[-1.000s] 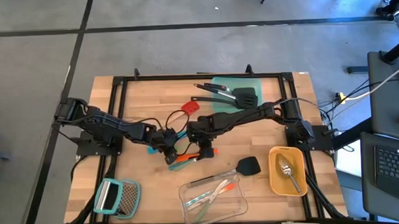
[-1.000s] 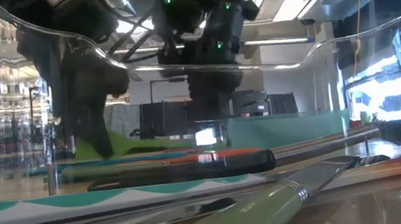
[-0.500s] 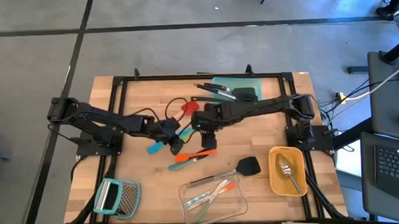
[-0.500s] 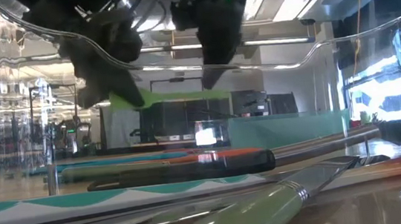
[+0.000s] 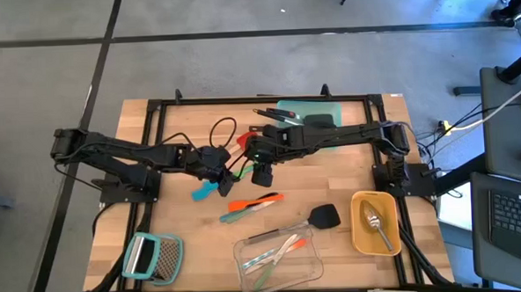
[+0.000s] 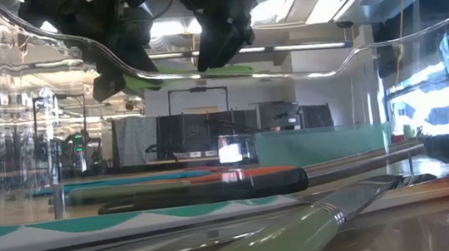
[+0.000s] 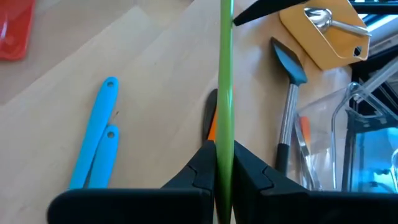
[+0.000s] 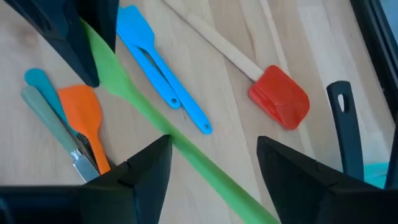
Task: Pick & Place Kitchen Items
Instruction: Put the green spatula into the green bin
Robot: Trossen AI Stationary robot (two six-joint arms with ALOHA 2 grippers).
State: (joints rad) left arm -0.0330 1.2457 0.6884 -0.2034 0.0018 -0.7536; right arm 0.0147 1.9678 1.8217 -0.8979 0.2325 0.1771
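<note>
A slim green tool is up in the air between my two grippers; in the low view the green tool lies about level. My left gripper is shut on it. My right gripper is open, and the tool's thin handle runs between its fingers. Two blue spatulas, an orange spatula and a teal tool lie flat on the table below. The wooden-handled red spatula lies beyond them. My left gripper pinches the green tool at its broad blade end between its two fingers, with the tool running straight on past the fingertips. The tool is lifted clear of the table and roughly level. My right gripper: whether a finger touches the handle, I cannot tell.
A black spatula lies by the clear container, which holds slim tools. A yellow container holds a silver spoon. Black spatulas lie on a teal board at the far edge. A grater sits near left.
Both grippers have risen and moved toward the table's far edge. My left gripper has carried the green tool up from just above the table, and the tool has turned from a downward slant to about level. The orange and teal tools stayed where they lay.
</note>
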